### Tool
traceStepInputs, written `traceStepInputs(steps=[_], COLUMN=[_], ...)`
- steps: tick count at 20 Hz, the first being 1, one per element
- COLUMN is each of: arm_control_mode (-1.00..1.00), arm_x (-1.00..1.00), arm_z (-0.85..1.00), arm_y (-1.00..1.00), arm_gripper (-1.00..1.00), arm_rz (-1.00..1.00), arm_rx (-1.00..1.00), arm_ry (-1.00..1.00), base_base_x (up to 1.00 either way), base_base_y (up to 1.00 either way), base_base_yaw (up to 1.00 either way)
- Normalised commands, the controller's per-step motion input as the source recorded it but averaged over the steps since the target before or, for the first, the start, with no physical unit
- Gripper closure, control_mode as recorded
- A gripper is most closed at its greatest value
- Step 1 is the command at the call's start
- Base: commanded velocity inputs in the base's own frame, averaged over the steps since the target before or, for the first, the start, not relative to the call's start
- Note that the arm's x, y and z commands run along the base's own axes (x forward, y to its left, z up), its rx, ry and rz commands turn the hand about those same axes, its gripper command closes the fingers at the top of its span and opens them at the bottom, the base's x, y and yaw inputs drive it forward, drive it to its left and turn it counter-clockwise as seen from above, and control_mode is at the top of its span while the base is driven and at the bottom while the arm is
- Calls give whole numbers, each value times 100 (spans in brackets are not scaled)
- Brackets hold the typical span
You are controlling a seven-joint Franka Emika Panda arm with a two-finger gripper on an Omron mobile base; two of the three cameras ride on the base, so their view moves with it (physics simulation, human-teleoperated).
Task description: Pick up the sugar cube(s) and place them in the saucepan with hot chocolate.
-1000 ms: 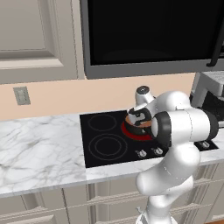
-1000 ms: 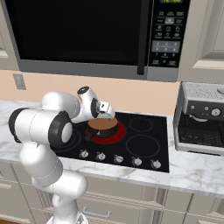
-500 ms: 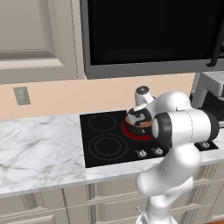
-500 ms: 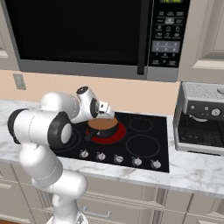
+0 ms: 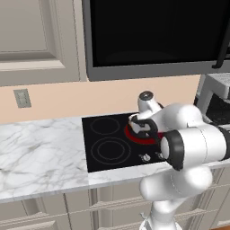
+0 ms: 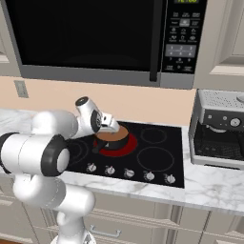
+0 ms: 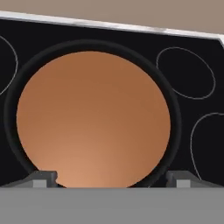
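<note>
Gripper open above saucepan; fingertips near rim.

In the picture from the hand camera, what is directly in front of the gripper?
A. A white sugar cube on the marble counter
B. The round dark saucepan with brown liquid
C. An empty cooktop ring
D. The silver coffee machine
B: the hand view looks straight onto the small round dark saucepan with its flat brown liquid surface, standing on the black glass cooktop.
</note>
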Motion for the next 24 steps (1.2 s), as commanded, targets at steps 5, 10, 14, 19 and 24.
traceStepInputs(steps=[5, 10, 14, 19, 24], arm_control_mode=[-100, -100, -100, -100, -100], arm_x=[-41, -40, -32, -19, -11], arm_z=[36, 26, 9, 14, 20], arm_y=[0, 0, 0, 0, -1], arm_gripper=[-100, -100, -100, -100, -100], arm_rz=[0, 0, 0, 0, 0], arm_rx=[3, 3, 2, 7, 10], arm_ry=[0, 0, 0, 0, 5], base_base_x=[0, 0, 0, 0, 0], base_base_y=[0, 0, 0, 0, 0], base_base_yaw=[0, 0, 0, 0, 0])
